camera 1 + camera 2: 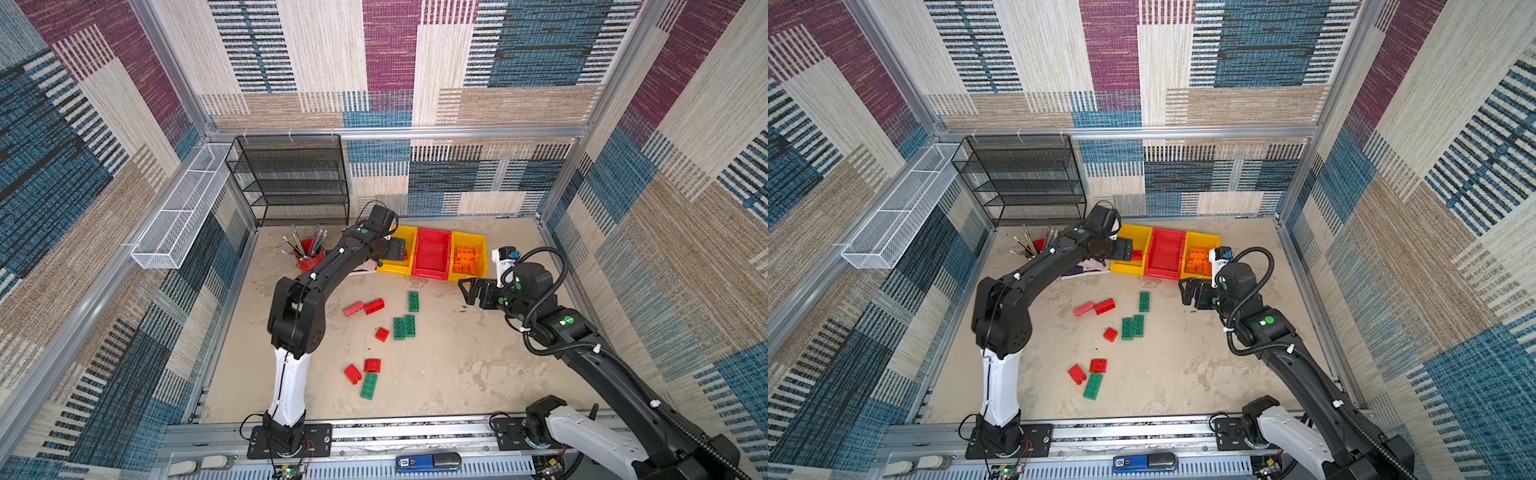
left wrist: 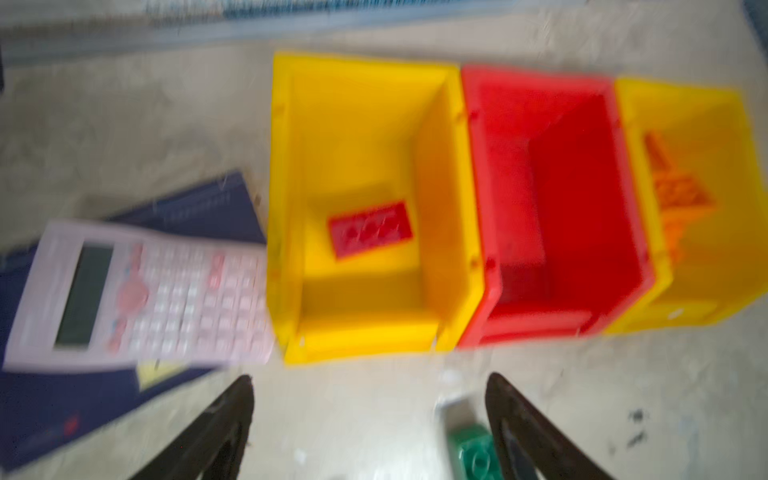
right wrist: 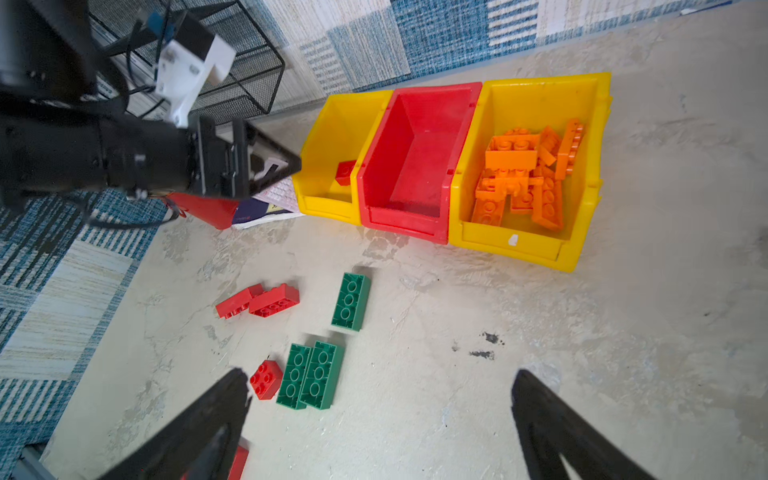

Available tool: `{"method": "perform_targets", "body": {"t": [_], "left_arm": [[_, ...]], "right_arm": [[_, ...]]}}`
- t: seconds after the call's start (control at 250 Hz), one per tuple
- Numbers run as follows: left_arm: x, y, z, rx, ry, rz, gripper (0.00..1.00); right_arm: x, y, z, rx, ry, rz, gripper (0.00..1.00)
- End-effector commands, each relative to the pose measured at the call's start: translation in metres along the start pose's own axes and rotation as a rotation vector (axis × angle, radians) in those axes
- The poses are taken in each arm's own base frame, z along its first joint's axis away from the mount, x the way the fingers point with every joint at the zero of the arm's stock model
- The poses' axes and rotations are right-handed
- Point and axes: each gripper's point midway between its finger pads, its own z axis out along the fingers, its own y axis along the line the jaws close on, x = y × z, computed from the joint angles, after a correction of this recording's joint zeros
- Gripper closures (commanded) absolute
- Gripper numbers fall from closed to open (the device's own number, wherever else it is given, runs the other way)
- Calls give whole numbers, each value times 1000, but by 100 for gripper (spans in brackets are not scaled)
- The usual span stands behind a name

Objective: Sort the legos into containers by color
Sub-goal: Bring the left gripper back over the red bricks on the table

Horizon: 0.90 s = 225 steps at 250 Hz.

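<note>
Three joined containers stand at the back: a left yellow bin (image 1: pixel 395 268), a red bin (image 1: pixel 434 251) and a right yellow bin (image 1: pixel 469 239) heaped with orange legos (image 3: pixel 523 174). One red lego (image 2: pixel 370 235) lies in the left yellow bin. My left gripper (image 1: pixel 397 249) hovers at that bin's front, open and empty, as the left wrist view (image 2: pixel 370 378) shows. My right gripper (image 1: pixel 465 291) hangs open and empty in front of the right yellow bin. Loose red legos (image 1: pixel 363 307) and green legos (image 1: pixel 404 327) lie scattered mid-table, with more nearer the front (image 1: pixel 369 386).
A pink calculator (image 2: pixel 141 291) on a dark blue notebook (image 2: pixel 199 208) lies just left of the bins. A red pencil cup (image 1: pixel 309 257) stands beside it. A black mesh shelf (image 1: pixel 291 178) and a white wire basket (image 1: pixel 183 208) line the back-left walls.
</note>
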Motion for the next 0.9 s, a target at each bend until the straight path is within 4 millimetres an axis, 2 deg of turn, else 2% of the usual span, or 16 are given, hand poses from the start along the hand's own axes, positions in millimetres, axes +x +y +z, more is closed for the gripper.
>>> {"method": "perform_targets", "body": {"t": [0.0, 0.14, 0.228, 0.332, 0.432, 0.604, 0.752, 0.896], "left_arm": [[19, 17, -28, -27, -82, -84, 12], [79, 41, -57, -56, -46, -177, 12], [113, 53, -67, -58, -49, -232, 12], [137, 67, -71, -92, -57, -229, 11], [155, 76, -67, -130, -19, -164, 12], [164, 89, -55, -202, 27, -9, 13], [158, 89, -43, -225, 66, 115, 13], [148, 81, -33, -197, 89, 216, 17]], "right_arm": [[-4, 16, 3, -67, -10, -2, 0], [2, 29, 9, -95, 6, -22, 0], [10, 33, 14, -107, 27, -32, 0], [18, 39, 17, -117, 47, -46, 1], [22, 43, 16, -124, 55, -56, 0], [23, 43, 10, -117, 52, -62, 0], [22, 43, 9, -115, 55, -69, 0], [21, 44, 9, -113, 59, -75, 0]]}}
